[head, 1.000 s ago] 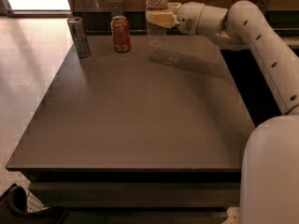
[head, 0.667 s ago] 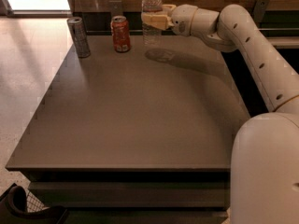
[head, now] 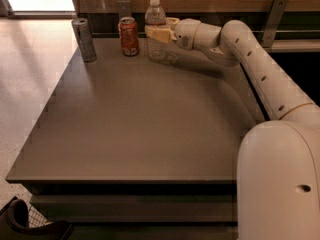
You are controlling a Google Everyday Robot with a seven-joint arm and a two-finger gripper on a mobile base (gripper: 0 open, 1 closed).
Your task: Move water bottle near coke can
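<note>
The clear water bottle (head: 155,44) with a white cap stands upright at the far edge of the dark table (head: 140,124), just right of the red-orange coke can (head: 129,36). My gripper (head: 159,32) reaches in from the right and its cream fingers sit around the bottle's middle, shut on it. The bottle's base looks to be at or just above the table top. A small gap separates bottle and can.
A taller, slim silver-grey can (head: 84,40) stands at the far left corner of the table. A wall and a ledge run behind the table's far edge. My white arm (head: 260,69) spans the right side. The floor lies to the left.
My gripper has carried the water bottle leftward along the far edge, closer to the coke can, and lower toward the table.
</note>
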